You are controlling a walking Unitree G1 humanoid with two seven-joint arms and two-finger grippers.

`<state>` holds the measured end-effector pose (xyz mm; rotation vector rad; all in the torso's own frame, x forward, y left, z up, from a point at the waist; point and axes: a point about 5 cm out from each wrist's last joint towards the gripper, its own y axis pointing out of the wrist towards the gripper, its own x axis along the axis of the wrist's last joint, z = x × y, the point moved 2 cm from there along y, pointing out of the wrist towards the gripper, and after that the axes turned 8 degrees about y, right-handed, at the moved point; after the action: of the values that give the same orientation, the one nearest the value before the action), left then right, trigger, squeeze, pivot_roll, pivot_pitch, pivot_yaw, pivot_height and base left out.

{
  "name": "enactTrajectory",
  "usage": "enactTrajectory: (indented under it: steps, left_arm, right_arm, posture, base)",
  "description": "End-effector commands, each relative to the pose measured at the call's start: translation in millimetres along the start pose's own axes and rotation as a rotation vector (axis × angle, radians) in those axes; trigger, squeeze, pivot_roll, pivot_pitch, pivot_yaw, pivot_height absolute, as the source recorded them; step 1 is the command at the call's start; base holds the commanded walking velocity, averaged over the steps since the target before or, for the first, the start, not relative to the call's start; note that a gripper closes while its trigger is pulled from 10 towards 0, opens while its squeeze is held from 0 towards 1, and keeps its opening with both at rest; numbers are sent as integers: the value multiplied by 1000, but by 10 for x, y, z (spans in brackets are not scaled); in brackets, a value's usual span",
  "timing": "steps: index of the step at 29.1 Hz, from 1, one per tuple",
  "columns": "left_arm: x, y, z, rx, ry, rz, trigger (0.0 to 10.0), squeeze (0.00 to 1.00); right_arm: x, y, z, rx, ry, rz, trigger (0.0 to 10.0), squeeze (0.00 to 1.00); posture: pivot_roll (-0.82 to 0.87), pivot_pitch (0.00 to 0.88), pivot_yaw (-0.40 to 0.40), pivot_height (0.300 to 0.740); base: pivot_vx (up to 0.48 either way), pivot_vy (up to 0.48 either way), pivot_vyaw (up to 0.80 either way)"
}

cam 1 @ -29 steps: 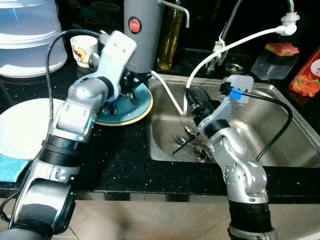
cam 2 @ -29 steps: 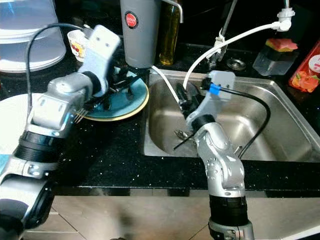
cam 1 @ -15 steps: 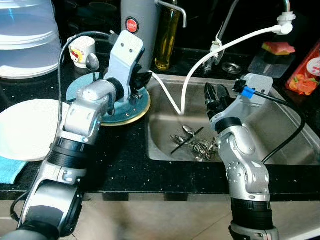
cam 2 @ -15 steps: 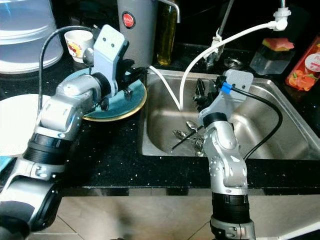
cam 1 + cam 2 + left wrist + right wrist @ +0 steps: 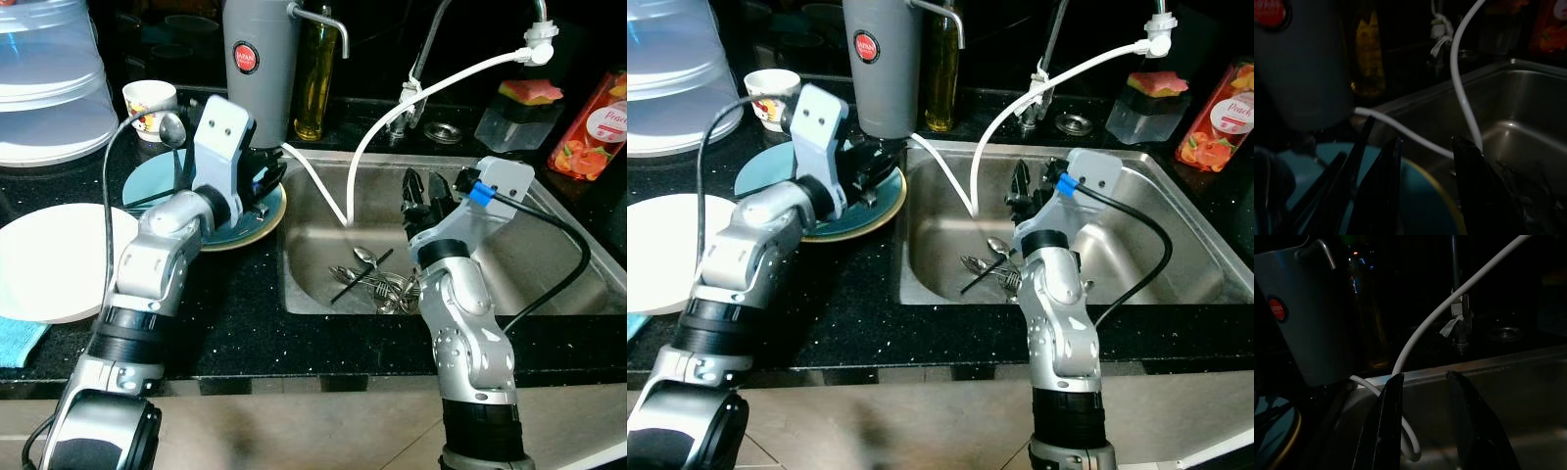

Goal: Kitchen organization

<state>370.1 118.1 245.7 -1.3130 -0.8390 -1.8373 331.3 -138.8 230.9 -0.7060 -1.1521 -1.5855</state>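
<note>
Below the right tool (image 5: pixel 419 186), empty with fingers apart, cutlery (image 5: pixel 372 282) waits in the sink (image 5: pixel 549 264); left tool (image 5: pixel 263 179), fingers parted, hovers over the teal plate (image 5: pixel 227 230).

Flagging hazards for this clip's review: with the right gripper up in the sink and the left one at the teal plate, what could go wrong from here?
1. The white hose loops into the sink beside the right gripper; reaching down may snag it.
2. The cutlery pile is tangled, so one lifted piece could drag others.
3. The left gripper hovers over the teal plate, which lies near the sink rim; a nudge might tip it in.
</note>
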Motion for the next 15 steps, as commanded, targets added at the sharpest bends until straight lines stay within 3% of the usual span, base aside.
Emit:
enactTrajectory:
  steps: [1,15]
  left_arm:
    - [17,-14,-31,4,-12,-34,10000,0]
    - [87,-70,3,52,0,-82,10000,0]
  right_arm:
    - [-31,-9,-43,-22,-6,0,10000,0]
    - [-44,-6,-45,-26,-27,-4,10000,0]
  posture:
    - [209,0,-31,740]
    - [221,0,-41,740]
  base:
    - [0,0,0]
    - [0,0,0]
